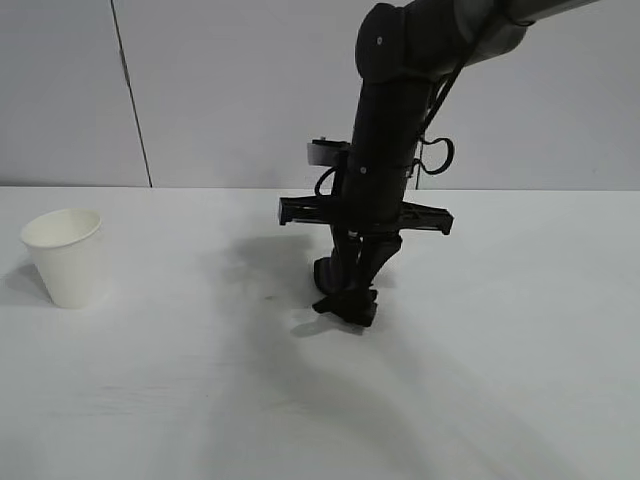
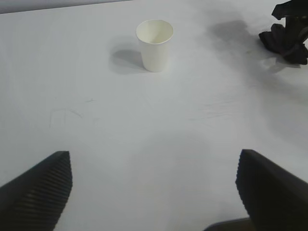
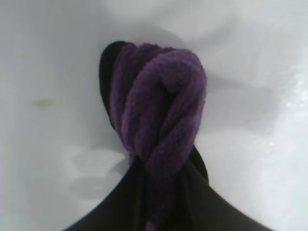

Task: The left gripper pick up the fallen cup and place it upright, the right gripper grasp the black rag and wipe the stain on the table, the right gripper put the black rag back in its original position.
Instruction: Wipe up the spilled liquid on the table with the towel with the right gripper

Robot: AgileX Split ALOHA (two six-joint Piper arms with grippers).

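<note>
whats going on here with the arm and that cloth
The right hand points straight down over the table, shut on the black rag, which looks purple up close. The cup already stands upright off to the side. The left hand is open, holding nothing. One faint yellowish spot shows near the rag.

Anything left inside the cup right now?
The cup stands upright on the table, and the left wrist view shows only bare white inner wall below its rim. The very bottom is hidden by the near wall, so a small residue there cannot be ruled out.
</note>
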